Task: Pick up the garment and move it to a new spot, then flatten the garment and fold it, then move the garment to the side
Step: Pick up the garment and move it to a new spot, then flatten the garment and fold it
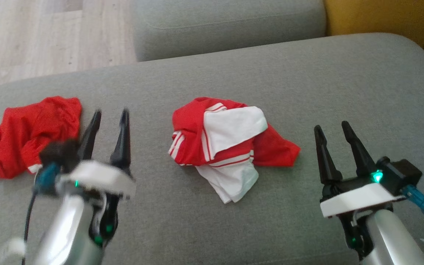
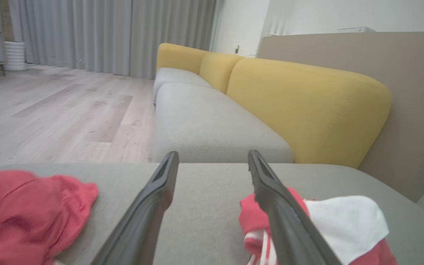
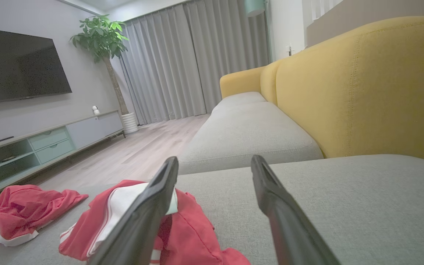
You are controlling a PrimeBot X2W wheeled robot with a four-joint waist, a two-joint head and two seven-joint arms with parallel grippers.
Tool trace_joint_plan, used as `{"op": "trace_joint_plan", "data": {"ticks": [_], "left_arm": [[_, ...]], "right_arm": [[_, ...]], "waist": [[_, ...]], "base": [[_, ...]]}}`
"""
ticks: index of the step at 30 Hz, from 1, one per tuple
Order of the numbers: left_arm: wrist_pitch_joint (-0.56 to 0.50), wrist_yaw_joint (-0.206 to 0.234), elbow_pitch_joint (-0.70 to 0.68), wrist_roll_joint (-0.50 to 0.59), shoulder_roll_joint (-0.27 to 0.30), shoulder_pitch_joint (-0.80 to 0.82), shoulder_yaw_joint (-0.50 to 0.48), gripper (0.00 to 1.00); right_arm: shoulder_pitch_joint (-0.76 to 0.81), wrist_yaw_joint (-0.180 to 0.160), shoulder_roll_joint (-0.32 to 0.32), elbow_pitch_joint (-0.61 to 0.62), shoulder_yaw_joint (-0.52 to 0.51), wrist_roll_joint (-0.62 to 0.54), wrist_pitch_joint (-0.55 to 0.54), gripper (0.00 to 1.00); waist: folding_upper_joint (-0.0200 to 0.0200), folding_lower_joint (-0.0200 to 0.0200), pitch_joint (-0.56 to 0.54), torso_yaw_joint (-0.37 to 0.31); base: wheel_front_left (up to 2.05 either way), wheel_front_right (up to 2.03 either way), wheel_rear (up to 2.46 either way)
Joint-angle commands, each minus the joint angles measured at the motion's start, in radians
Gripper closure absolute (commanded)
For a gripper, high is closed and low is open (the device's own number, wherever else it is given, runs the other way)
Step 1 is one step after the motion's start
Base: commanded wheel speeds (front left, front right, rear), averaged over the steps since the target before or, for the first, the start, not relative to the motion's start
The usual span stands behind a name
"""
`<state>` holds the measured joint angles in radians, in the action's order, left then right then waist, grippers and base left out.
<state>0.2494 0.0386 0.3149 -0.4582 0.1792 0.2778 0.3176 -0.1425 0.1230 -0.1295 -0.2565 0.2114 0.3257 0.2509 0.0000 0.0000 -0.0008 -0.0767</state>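
Both claws are open and empty over the grey cushion [image 1: 307, 73]. The left claw [image 1: 110, 111] is moving just beside a crumpled red garment [image 1: 35, 136] at the cushion's left end. A red-and-white garment [image 1: 230, 143] lies bunched between it and the right claw [image 1: 331, 126], within either's reach, and is likely the next one to lift.

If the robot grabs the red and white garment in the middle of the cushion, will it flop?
Probably: the red and white garment lies crumpled in soft folds on the grey cushion, so a pinch would likely lift one layer and leave the rest dangling. It looks thin, so a push would likely bunch it.
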Motion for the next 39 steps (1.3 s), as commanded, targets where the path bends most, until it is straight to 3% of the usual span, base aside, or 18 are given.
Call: {"op": "trace_joint_plan", "data": {"ticks": [1, 6, 10, 25, 32, 35, 39], "left_arm": [[0.010, 0.005, -0.036, 0.008, 0.022, 0.035, -0.045, 0.00], [0.012, 0.059, -0.181, 0.075, -0.012, -0.116, -0.124, 0.00], [0.012, 0.065, -0.222, 0.127, -0.055, -0.198, -0.161, 0.00], [0.012, -0.010, -0.195, 0.206, -0.116, -0.216, -0.198, 0.00], [0.012, -0.066, -0.158, 0.207, -0.124, -0.180, -0.140, 0.00], [-0.068, -0.116, -0.114, 0.168, -0.126, -0.121, -0.068, 0.00], [-0.287, -0.159, -0.063, 0.098, -0.121, 0.004, 0.033, 0.00]], "right_arm": [[-0.006, 0.008, -0.006, 0.036, 0.015, -0.003, 0.011, 0.00], [0.020, 0.008, -0.005, 0.061, -0.003, -0.009, 0.011, 0.00], [0.035, 0.008, -0.010, 0.078, -0.015, -0.014, 0.011, 0.00], [0.037, 0.008, -0.012, 0.078, -0.016, -0.019, 0.011, 0.00], [0.035, 0.008, -0.015, 0.074, -0.021, -0.018, 0.011, 0.00], [0.029, 0.008, -0.019, 0.069, -0.026, -0.017, 0.011, 0.00], [0.021, 0.008, -0.017, 0.066, -0.026, -0.020, 0.011, 0.00]], "waist": [[0.0000, 0.0000, -0.004, 0.008], [0.0000, 0.0000, -0.005, 0.025], [0.0000, 0.0000, -0.005, 0.028], [0.0000, 0.0000, 0.000, 0.015], [0.0000, 0.0000, -0.002, 0.011], [0.0000, 0.0000, -0.005, 0.011], [0.0000, 0.0000, -0.008, 0.003]], "base": [[0.00, 0.00, 0.00], [0.00, 0.00, 0.00], [0.00, 0.00, 0.00], [0.00, 0.00, 0.00], [0.00, 0.00, 0.00], [0.00, 0.00, 0.00], [0.00, 0.00, 0.00]]}}
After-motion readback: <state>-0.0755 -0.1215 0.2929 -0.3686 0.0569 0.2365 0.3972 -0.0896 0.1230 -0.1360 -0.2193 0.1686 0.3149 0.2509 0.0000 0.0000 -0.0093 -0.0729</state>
